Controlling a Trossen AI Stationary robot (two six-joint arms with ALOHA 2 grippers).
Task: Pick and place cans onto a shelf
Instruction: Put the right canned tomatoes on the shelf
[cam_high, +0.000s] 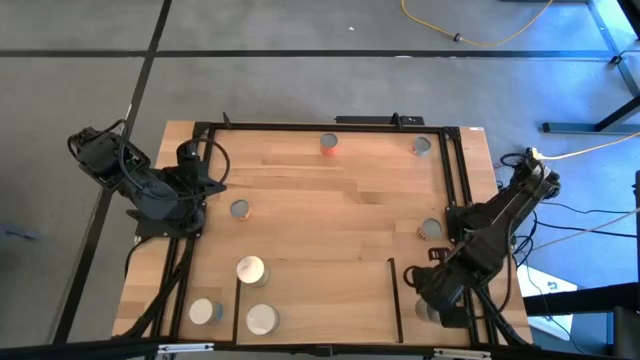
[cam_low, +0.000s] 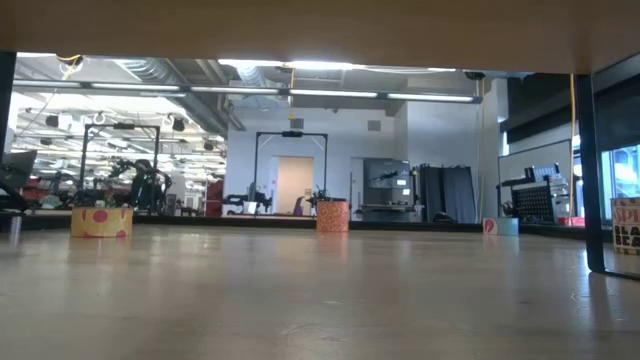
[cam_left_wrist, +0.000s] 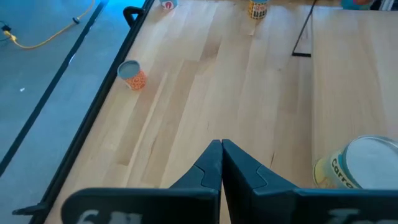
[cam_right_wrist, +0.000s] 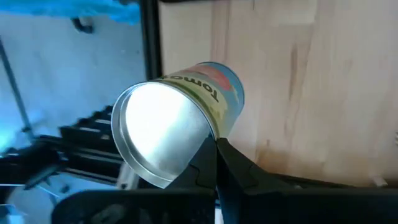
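Several cans stand upright on the wooden table (cam_high: 340, 215): an orange one (cam_high: 329, 144) and a grey-topped one (cam_high: 421, 146) at the far edge, one (cam_high: 239, 209) by my left gripper, one (cam_high: 430, 228) at the right, and a few at the near left (cam_high: 250, 270). Two cans stand on the shelf (cam_high: 320, 310), the panel between thin black bars. My left gripper (cam_left_wrist: 221, 148) is shut and empty at the table's left, with a yellow-sided can (cam_left_wrist: 364, 165) just beside it. My right gripper (cam_right_wrist: 216, 144) is shut at the near right corner, its tips at a metal-topped can (cam_right_wrist: 180, 121). My right gripper's shut fingertips (cam_right_wrist: 211, 149) are at the can's top rim (cam_right_wrist: 208, 127), coming slantwise from above. The can is by the black frame. I cannot tell whether the fingertips touch it.
The black metal frame (cam_high: 330, 125) runs round the tabletop. The shelf's black bars (cam_high: 395, 300) stand up at the near middle. Bare wood lies across the table's middle. Cables hang at the right arm's base (cam_high: 560, 215).
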